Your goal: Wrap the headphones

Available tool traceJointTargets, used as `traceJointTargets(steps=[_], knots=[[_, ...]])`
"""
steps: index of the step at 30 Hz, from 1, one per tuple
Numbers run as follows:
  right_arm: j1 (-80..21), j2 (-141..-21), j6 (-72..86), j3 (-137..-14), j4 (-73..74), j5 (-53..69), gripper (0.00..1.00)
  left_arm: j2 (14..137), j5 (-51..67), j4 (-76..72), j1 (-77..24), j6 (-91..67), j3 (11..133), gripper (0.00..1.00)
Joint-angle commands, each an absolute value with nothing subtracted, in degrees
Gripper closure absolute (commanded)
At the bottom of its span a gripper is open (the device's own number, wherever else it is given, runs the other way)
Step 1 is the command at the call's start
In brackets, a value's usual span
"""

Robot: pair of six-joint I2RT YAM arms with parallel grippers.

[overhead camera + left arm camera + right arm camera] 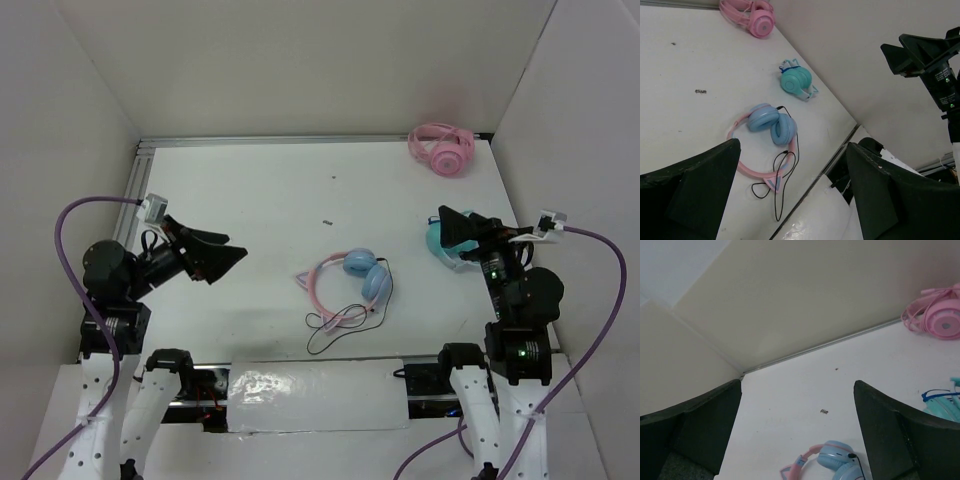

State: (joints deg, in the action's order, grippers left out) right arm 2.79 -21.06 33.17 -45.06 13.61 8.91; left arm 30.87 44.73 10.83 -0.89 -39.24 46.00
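1. Partway back, on your left, the left claw hangs above the bench with its jaws wide apart and nothing between them.
2. On your right, the right claw is also raised off the bench, jaws spread and holding nothing. The left wrist view shows it well above the surface.
3. Just past the near edge, the thin black cable lies loose in untidy loops on the bench, touching the near side of the headband.
4. The headphones lie flat between the two arms, a little right of centre, and neither claw touches them. The two light blue ear cups sit side by side at the right end. The pink headband loops out to the left, cat ears on its rim.
5. Further right, the teal headphones rest near the right wall. From above, the right claw partly hides them.
6. Beyond the middle of the bench you can see a small dark speck.
7. In the far right corner sit the all-pink headphones, close to the back wall.
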Motion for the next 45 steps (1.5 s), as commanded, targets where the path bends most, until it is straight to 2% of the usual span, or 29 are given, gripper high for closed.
traceJointTargets(steps=[1,5,9,14,17,21,32,35,36,41,45], knots=[[2.99,-22.93,32.42,-48.77,12.64,12.75,0.0,30.76,48.69,8.95,-0.7,-40.87,46.67,0.01],[2.99,-24.08,33.93,-51.42,17.84,8.7,0.0,33.04,48.35,15.0,-1.14,-39.02,48.16,0.01],[2.99,-23.12,36.02,-46.59,16.88,5.57,0.0,35.15,43.51,16.35,-2.98,-39.73,44.22,0.01],[2.99,-24.61,37.09,-46.05,22.14,2.46,0.0,42.88,38.51,16.87,-11.23,-38.94,42.36,0.01],[2.99,-25.57,37.96,-45.1,24.52,-1.91,0.0,52.08,24.66,18.01,-19.4,-39.55,42.8,0.01],[2.99,-25.75,38.24,-42.72,25.58,-5.98,0.0,64.37,14.71,19.85,-30.99,-39.55,46.4,0.01],[2.99,-21.45,36.92,-38.58,25.13,-7.99,0.0,93.75,-6.58,29.44,-42.61,-39.82,64.94,0.03],[2.99,-21.62,36.48,-38.67,25.22,-7.65,0.0,97.11,-9.84,25.16,-43.07,-32.55,68.55,0.01],[2.99,-21.71,36.13,-38.67,25.31,-7.21,0.0,97.73,-9.58,22.7,-42.63,-25.56,69.34,0.01],[2.99,-23.11,35.07,-38.67,25.23,-5.19,0.0,100.81,-1.15,9.87,-40.87,-8.91,70.49,0.01],[2.99,-24.43,35.16,-38.85,25.05,-5.71,0.0,101.42,3.6,0.53,-42.01,7.98,66.09,0.01]])
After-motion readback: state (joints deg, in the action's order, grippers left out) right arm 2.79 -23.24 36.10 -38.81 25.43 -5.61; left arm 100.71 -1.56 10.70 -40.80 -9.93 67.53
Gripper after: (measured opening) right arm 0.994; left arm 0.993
